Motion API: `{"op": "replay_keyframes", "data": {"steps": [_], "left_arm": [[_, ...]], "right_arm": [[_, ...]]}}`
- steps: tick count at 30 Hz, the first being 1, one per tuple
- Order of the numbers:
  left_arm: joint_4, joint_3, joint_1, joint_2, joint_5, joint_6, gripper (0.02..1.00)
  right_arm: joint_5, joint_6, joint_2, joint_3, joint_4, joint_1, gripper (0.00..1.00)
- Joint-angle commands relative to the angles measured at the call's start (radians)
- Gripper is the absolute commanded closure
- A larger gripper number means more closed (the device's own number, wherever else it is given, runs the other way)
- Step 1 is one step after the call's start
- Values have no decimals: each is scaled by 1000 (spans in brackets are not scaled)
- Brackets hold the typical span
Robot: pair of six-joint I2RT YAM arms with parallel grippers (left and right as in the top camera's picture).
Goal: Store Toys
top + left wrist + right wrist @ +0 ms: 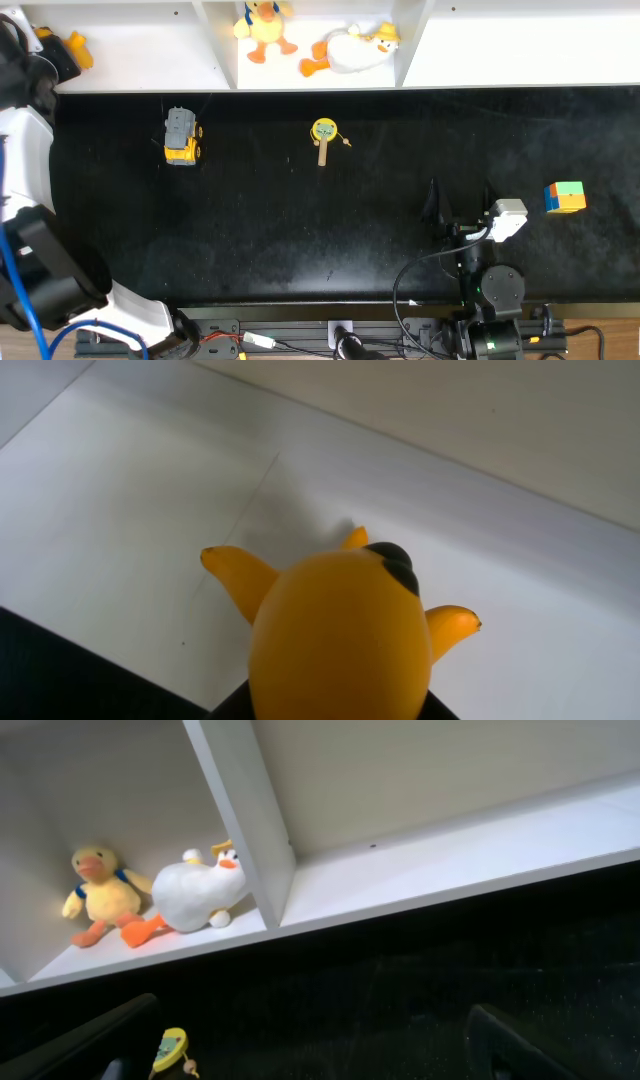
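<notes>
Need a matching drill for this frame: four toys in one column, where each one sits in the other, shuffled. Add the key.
Toys:
1. orange toy
2. white goose plush
3. toy truck
4. colour cube

Places:
A. middle shelf compartment
B. black mat, right end
C. at the left shelf compartment
D. black mat, left part

Pairs: 1-C, 2-A, 3-D, 4-B
</notes>
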Motion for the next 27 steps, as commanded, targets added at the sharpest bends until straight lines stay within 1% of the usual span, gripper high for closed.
{"op": "replay_keyframes", "data": {"steps": [1, 2, 3, 4, 5, 6, 7, 9, 12, 16, 17, 18, 20, 27], "left_arm": [[16, 24, -6, 48, -12, -3, 831], [17, 24, -6, 48, -12, -3, 798], [19, 24, -6, 48, -13, -3, 684], [21, 24, -6, 48, -13, -3, 606], [21, 23, -6, 48, -13, -3, 560], [21, 24, -6, 48, -13, -3, 452], [21, 24, -6, 48, -13, -3, 384], [21, 23, -6, 48, -13, -3, 301], [21, 24, -6, 48, -12, -3, 261], [22, 24, -6, 48, -12, -3, 161], [23, 24, -6, 48, -12, -3, 80], [24, 23, -6, 48, -12, -3, 34], [25, 24, -6, 48, -12, -3, 18], [28, 24, -6, 48, -12, -3, 18]], "right_arm": [[-6, -7, -10, -13, 4, 6, 7], [-6, -7, -10, -13, 4, 6, 5], [-6, -7, -10, -13, 4, 6, 5], [-6, -7, -10, -13, 4, 6, 7], [-6, -7, -10, -13, 4, 6, 5], [-6, -7, -10, -13, 4, 6, 5], [-6, -7, -10, -13, 4, 6, 5], [-6, -7, -10, -13, 4, 6, 5], [-6, -7, -10, -13, 4, 6, 5], [-6, -7, -10, -13, 4, 6, 5], [-6, -7, -10, -13, 4, 6, 5], [-6, -7, -10, -13, 4, 6, 5], [-6, -7, -10, -13, 4, 6, 5], [-6, -7, -10, -13, 4, 6, 5]]}}
